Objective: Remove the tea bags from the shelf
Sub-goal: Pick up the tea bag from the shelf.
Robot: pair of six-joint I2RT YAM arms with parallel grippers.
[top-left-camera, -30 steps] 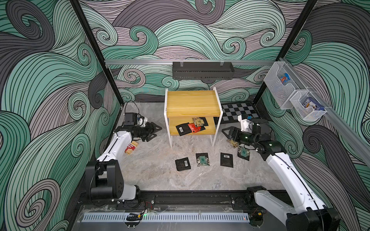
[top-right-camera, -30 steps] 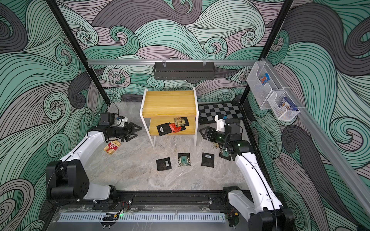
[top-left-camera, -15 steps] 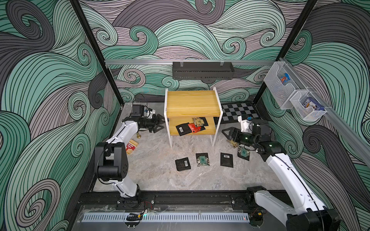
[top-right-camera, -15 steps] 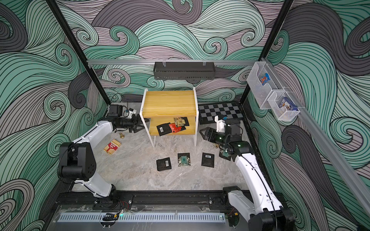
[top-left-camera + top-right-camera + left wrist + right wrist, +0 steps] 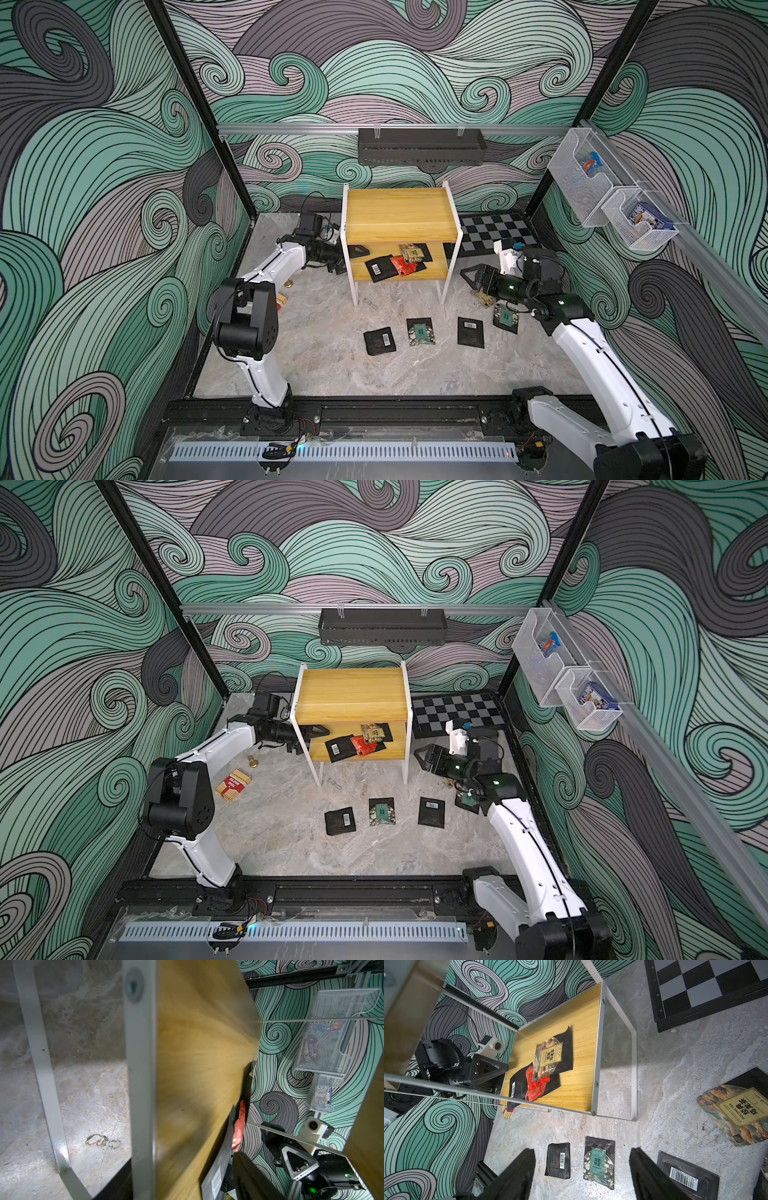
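I am partway through the clearing. Four small flat sachets already lie on the grey marbled desk (image 5: pixel 332 374), in a loose row at 6 o'clock from the small two-tier shelf with yellow boards and a white metal frame (image 5: pixel 399 212). A fifth shows close under my right arm, and it is a tan printed one.

The tea bags left to take sit overlapped on the lower board. A black sachet with a white barcode label (image 5: pixel 379 269) is at the 9 o'clock end, and one corner hangs over the front edge. A red sachet (image 5: pixel 402 265) lies against it. A tan printed sachet (image 5: pixel 412 252) rests partly on the red one toward 3 o'clock.

My left hand (image 5: pixel 354 254) is at the shelf's 9 o'clock side, with one finger reaching in over the lower board. Its fingers are apart and hold nothing. My right hand (image 5: pixel 471 279) hangs at the shelf's 4 o'clock, outside the frame, with its fingers also spread and empty.

I judge the step in hand to be the reach for the barcode sachet, since it is nearest. The next move calls for sliding low toward 3 o'clock and staying clear of the white frame leg. These packets are thin and flat, so I should pinch the overhanging corner rather than press down. I should also close gently, or the red one may drag along.
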